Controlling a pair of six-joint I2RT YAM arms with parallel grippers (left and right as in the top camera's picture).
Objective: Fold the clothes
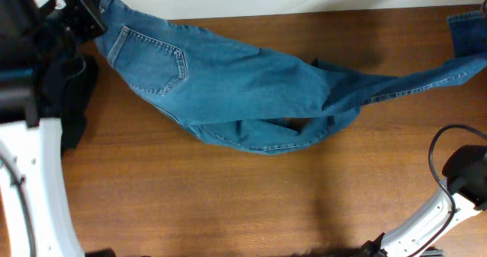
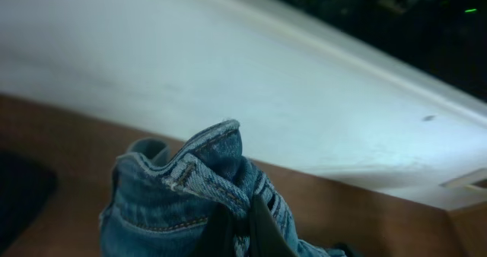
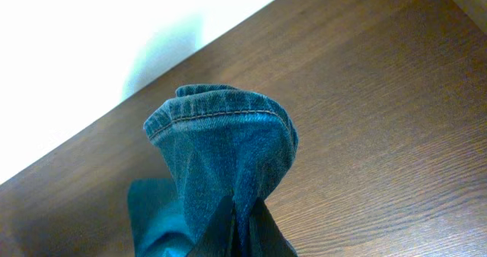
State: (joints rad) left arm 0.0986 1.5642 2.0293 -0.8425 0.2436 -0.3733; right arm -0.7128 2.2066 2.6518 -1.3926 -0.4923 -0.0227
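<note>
Only one pair of jeans [image 1: 251, 90] is held up above the single wooden table [image 1: 228, 211], stretched from the upper left to the right edge. Both grippers are clamped on it: the left gripper [image 2: 242, 228] pinches the waistband and the right gripper [image 3: 242, 225] pinches a leg hem. One black garment [image 1: 74, 97] lies at the left, partly hidden behind the arm. The second leg is bunched underneath, and its hem is hard to make out.
</note>
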